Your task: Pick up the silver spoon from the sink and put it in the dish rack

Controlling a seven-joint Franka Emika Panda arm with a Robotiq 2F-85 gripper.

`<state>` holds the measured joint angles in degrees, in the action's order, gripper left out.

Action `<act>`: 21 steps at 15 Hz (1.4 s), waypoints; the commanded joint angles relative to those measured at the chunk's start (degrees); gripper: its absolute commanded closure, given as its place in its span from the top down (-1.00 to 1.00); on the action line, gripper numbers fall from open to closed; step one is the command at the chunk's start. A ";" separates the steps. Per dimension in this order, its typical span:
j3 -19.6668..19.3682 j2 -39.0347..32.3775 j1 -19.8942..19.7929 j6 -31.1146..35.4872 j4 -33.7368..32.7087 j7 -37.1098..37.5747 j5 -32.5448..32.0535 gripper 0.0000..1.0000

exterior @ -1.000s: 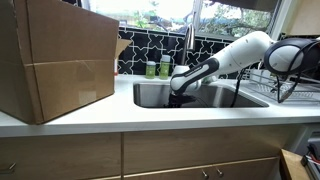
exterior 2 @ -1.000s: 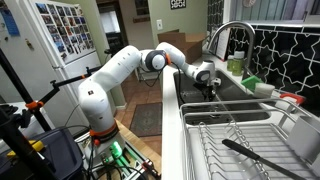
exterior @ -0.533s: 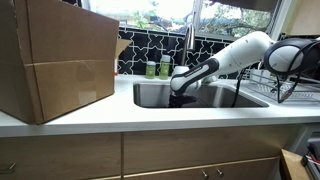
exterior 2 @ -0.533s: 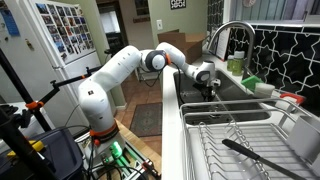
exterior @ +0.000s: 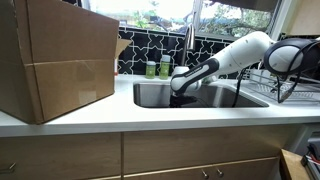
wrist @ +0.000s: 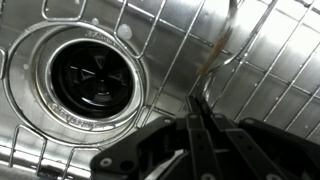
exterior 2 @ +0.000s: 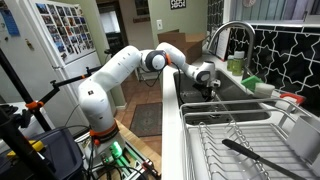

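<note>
Wrist view first: the gripper (wrist: pixel 200 120) is clamped right down, fingers together. It looks like they're pinching the near end of the spoon (wrist: pixel 217 55), though it's blurry there. The spoon runs away from the fingertips over the wire grid (wrist: pixel 150 30) on the sink floor, off to the side of the drain (wrist: pixel 95 75). In an exterior view the arm (exterior: pixel 240 55) dips into the sink (exterior: pixel 150 95) past the front edge of the counter (exterior: pixel 150 118). A cardboard box (exterior: pixel 55 60) sits at one end, the dish rack (exterior: pixel 285 85) at the opposite end, with the faucet (exterior: pixel 188 40) behind.
</note>
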<state>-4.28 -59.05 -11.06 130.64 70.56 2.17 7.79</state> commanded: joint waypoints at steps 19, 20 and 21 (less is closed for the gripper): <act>-0.38 0.56 -0.08 -1.81 -0.13 0.06 -1.08 0.69; -0.24 0.38 -0.20 -1.80 -0.28 -0.02 -0.93 0.47; -0.17 0.24 -0.24 -1.90 -0.38 -0.08 -0.87 0.26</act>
<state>-4.82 -57.99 -10.94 129.91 71.02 2.13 7.60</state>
